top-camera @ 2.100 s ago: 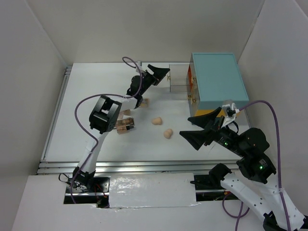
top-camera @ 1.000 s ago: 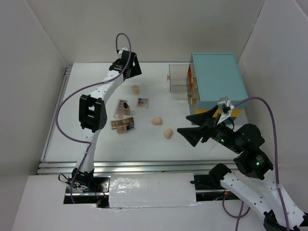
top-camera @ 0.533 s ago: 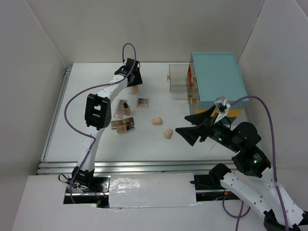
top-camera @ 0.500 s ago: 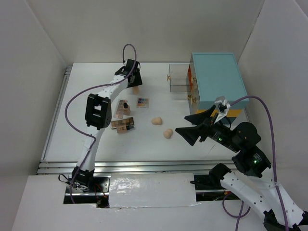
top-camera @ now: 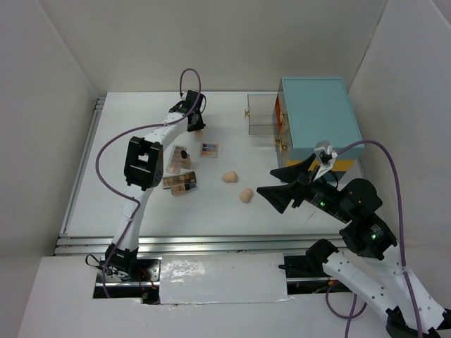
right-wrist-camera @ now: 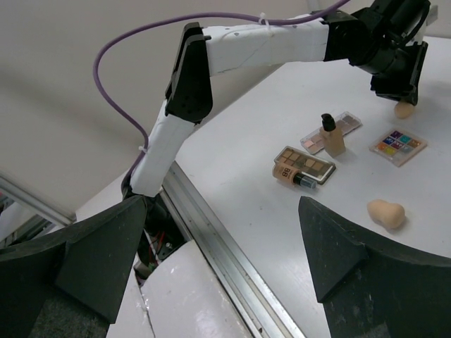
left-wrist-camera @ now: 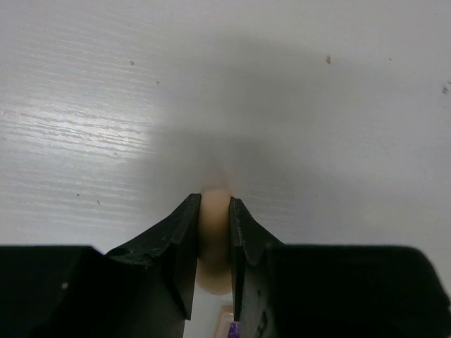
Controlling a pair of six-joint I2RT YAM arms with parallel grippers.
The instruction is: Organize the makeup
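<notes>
While left arm (top-camera: 163, 128) stretches far — fingers (left-wrist-camera: 180, 239) pinch peach sponge (left-wrist-camera: 213, 224).

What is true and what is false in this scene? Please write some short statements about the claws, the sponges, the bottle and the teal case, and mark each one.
1. The left claw is shut on a peach sponge. True.
2. The right claw holds a palette. False: it is open and holds nothing.
3. A second sponge and a third sponge lie loose on the table. True.
4. The teal case is fully closed. False: its clear drawer stands pulled out.
5. The foundation bottle lies on its side. False: it stands upright.
</notes>
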